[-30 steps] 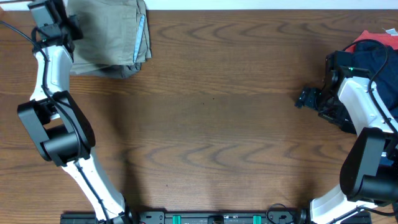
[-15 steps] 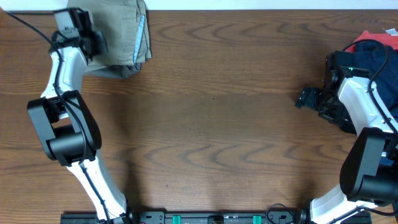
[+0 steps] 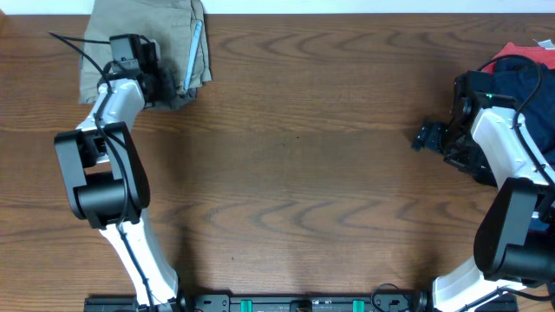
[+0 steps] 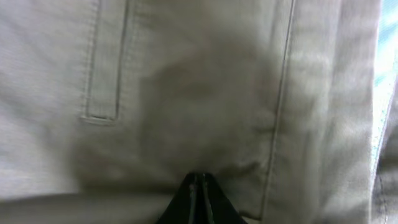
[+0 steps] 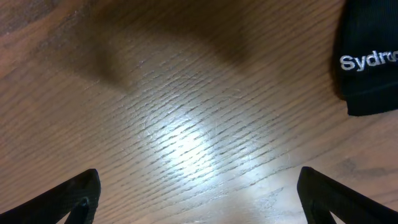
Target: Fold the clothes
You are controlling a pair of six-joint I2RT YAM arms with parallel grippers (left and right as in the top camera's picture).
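Left jaws together above khaki trousers [image 4: 199, 93]

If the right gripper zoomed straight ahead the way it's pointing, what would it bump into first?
Most likely the bare wooden table: the right gripper tilts down at it. The black garment lies off to one side.

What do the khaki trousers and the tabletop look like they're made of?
Khaki trousers: woven fabric, probably cotton twill, matte. Stitched seams, a sewn pocket slit and soft creases show in the left wrist view.
Tabletop: brown wood grain, either veneer or printed laminate; the look leaves it open. Semi-gloss, judging by the bright glare patch in the right wrist view.
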